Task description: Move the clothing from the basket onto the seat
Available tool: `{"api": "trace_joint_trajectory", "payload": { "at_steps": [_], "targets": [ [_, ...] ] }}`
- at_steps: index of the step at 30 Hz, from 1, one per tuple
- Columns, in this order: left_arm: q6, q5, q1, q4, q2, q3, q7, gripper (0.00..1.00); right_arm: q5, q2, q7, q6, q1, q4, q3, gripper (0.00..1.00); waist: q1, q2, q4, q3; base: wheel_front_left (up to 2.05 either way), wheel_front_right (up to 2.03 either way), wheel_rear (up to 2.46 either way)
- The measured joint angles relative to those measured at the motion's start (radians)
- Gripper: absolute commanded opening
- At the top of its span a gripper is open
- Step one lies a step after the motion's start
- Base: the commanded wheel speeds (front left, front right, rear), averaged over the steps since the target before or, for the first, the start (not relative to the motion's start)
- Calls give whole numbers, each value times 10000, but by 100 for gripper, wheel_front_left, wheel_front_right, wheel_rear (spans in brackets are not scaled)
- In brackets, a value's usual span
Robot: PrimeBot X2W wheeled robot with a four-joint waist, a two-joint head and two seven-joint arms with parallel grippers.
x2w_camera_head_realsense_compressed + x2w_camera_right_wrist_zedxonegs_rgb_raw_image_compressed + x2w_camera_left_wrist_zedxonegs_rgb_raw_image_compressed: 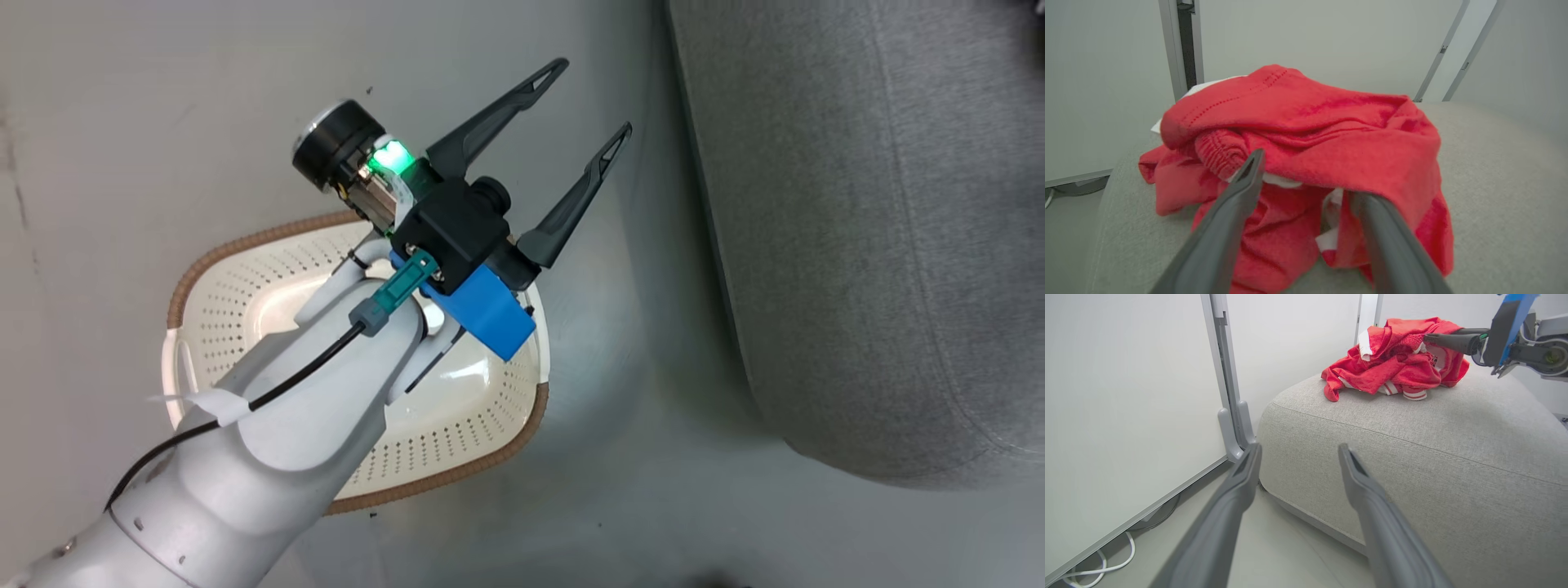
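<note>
The left gripper is picked up from the head view, held above the basket. Its two fingers are spread wide and nothing is gripped between them. They are pointed towards the seat, over pale floor. The basket is set on that floor near the seat, and its cream perforated inside is shown around the forearm (part of the base is covered by the arm).

Over to the left wrist view: the left gripper is opened wide and empty, aimed at the rounded corner of the seat. The clothing is heaped on top of the seat, red with white striped trim. The right gripper is pushed into the heap from the side. A white panel is stood beside the seat, and a white cable is looped on the floor below it.

Now the right wrist view: the right gripper is held well apart inside the clothing. One fingertip is laid against a ribbed cuff and the other is buried under a fold. Cloth is draped over that finger, but it seems not to be pinched. The pile is rested on the seat.
</note>
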Motion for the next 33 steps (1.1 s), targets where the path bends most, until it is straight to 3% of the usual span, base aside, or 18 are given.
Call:
{"api": "trace_joint_trajectory", "payload": {
  "at_steps": [8,19,25,33],
  "targets": [
    [211,-196,996,-98,-221,729,-2,100,-67,683,0,0,1999,-738,629,100,0,0,-69,-1206,0,0,0],
    [907,-192,3239,-435,-173,2746,-2,100,61,1749,0,0,4017,-2911,2303,100,-2,0,76,-3068,0,0,0],
    [1183,17,4705,-920,-307,4142,-6,100,146,1964,0,0,5056,-3760,2922,100,-3,1,396,-4071,0,0,0],
    [1149,637,6692,-1329,-679,6205,-13,100,240,2188,0,0,6311,-4504,3687,100,-3,0,1320,-5500,0,0,0]
  ]
}}
